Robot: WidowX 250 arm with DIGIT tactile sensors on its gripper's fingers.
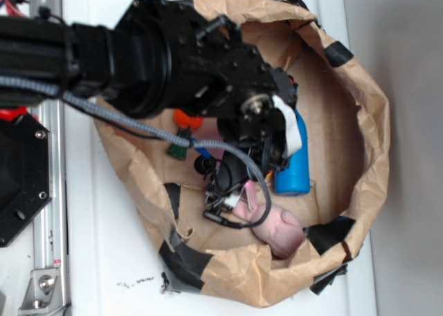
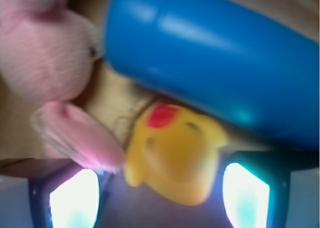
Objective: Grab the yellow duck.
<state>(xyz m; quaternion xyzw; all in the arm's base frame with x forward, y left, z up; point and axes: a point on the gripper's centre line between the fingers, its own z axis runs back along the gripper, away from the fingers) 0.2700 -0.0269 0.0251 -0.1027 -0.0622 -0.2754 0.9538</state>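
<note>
Now: small rounded yellow rubber duck (image 2: 175, 153) lies between open black gripper (image 2: 160, 193) fingers, not yet pinched, just under big blue plastic bottle (image 2: 215, 63), pink plush bunny (image 2: 45, 58) ear alongside (may snag). Advice: close squarely on duck body, avoid ear and bottle.

A robot test bench in a lab, not a home; a black robot arm (image 1: 138, 53) with exposed braided cable (image 1: 131, 122) reaches over a plain white table (image 1: 97, 247); a metal mounting rail (image 1: 48, 191) runs along one side; a makeshift brown paper bin (image 1: 360, 122), patched with black tape (image 1: 183, 261), holds toys.
</note>
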